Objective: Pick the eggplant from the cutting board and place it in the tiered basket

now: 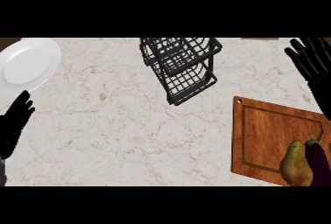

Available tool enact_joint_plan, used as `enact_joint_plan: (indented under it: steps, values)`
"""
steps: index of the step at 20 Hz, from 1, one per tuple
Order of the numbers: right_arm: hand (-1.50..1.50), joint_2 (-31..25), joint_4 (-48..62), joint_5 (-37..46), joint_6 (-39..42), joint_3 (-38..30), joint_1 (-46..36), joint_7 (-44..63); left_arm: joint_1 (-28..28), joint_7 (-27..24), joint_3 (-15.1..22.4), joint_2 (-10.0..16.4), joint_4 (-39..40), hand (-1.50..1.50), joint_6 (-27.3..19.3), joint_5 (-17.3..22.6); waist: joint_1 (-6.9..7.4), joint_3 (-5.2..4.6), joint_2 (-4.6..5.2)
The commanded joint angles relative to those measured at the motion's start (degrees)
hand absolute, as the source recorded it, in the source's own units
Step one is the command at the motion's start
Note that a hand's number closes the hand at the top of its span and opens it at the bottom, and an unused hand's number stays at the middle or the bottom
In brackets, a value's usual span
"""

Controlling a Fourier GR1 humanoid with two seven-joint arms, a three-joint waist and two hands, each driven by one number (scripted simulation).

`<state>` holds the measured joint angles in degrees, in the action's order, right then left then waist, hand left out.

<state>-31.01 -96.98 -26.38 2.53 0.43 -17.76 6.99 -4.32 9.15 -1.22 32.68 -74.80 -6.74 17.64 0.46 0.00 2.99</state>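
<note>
Lying near cutting board [265, 131] edge, eggplant [318, 162] beside pear [295, 165]

We record a worktop [116, 131] of pale cream marble with thin brownish veins; it fills nearly the whole view. Light falls evenly across it. At the far left corner a dark strip [5, 41] shows beyond its edge; material undetermined.

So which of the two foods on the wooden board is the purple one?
The eggplant, nearest the view's right edge on the cutting board; the pear to its left is yellowish-brown.
</note>
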Motion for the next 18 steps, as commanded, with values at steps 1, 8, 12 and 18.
enact_joint_plan:
  steps: [1,8,12,18]
  values:
    - [1.5,-0.71,-0.68,1.07,-3.35,-3.85,4.5,0.75,1.09,-1.23,2.55,-3.98,1.32,0.0,-2.83,-3.07,-1.43,-0.01,-3.01]
    - [-1.5,-5.53,15.86,10.62,-27.68,-26.38,18.67,3.36,6.32,-4.87,2.3,-8.06,-1.19,0.0,-5.32,-1.72,-11.34,0.0,-2.92]
    - [-1.5,4.44,13.63,6.82,-38.41,-36.17,23.75,-3.15,9.65,-8.62,5.76,-13.28,-2.88,0.0,-8.12,-4.08,-8.02,0.12,-4.15]
    - [-1.5,12.98,-9.93,6.51,-35.76,-34.0,40.83,0.43,11.28,-11.16,13.21,-19.44,-4.36,0.0,-12.79,-10.92,-2.97,-0.16,-3.39]
